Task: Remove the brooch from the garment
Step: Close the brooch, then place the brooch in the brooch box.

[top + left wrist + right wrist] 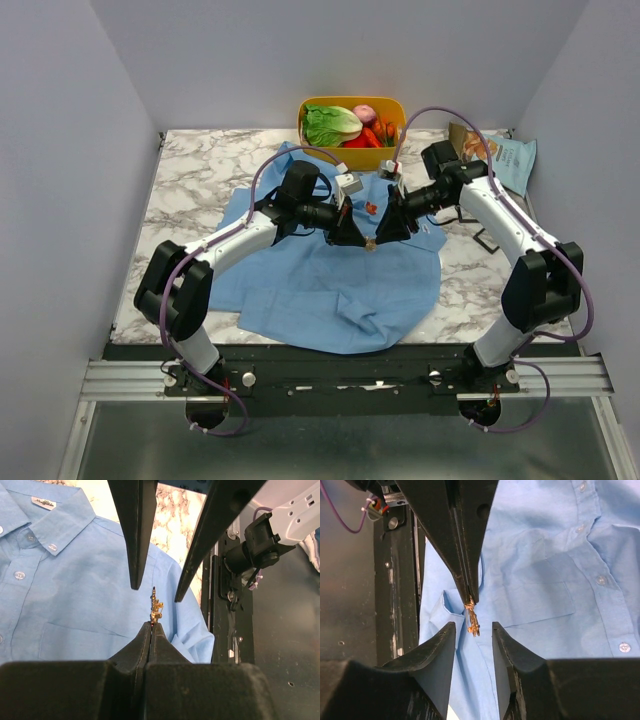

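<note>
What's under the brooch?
The blue garment, near its chest pocket. One end of the brooch is hidden between the shut left fingers; the right fingers stand open either side.

We read the garment (75, 605) as thin woven cloth, matt, lightly creased. Its buttons (19, 575) look like pale glossy plastic. Brooch (156, 607): shiny gold-tone metal, rough-edged. Fingers of the left gripper (151, 625) and right gripper (473, 626): matt black plastic, slightly grainy. Table (200, 180): smooth marble-look top. We'd call the bin (340, 100) smooth yellow plastic, the arm shells (250, 232) glossy white plastic, and the base rail (130, 378) bare ribbed metal.
</note>
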`<state>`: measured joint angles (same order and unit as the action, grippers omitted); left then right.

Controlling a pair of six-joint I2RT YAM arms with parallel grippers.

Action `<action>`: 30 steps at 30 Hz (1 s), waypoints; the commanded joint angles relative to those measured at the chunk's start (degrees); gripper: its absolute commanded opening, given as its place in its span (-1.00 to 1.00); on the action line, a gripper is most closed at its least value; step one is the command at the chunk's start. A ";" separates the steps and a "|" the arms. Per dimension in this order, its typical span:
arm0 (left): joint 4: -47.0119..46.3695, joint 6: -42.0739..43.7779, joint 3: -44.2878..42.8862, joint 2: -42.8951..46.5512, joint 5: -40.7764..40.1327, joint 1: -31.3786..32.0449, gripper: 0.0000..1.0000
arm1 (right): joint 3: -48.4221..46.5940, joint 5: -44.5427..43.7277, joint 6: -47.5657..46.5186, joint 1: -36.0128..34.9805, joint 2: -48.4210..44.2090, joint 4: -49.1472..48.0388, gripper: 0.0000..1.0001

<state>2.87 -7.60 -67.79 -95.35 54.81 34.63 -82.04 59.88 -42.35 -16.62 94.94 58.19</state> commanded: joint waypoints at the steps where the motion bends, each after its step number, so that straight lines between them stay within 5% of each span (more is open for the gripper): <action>1: -0.24 -0.31 -0.24 0.34 1.88 0.35 -1.00 | -1.63 3.49 -1.42 1.33 -1.16 2.01 -0.12; 30: -0.24 -0.49 -0.41 0.08 2.15 0.26 -1.00 | -0.93 4.63 1.22 1.24 2.45 -0.19 -0.40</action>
<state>2.90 -7.81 -67.79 -95.35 54.96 34.63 -82.15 62.67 -41.39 -15.31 96.99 58.50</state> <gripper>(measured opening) 0.010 0.319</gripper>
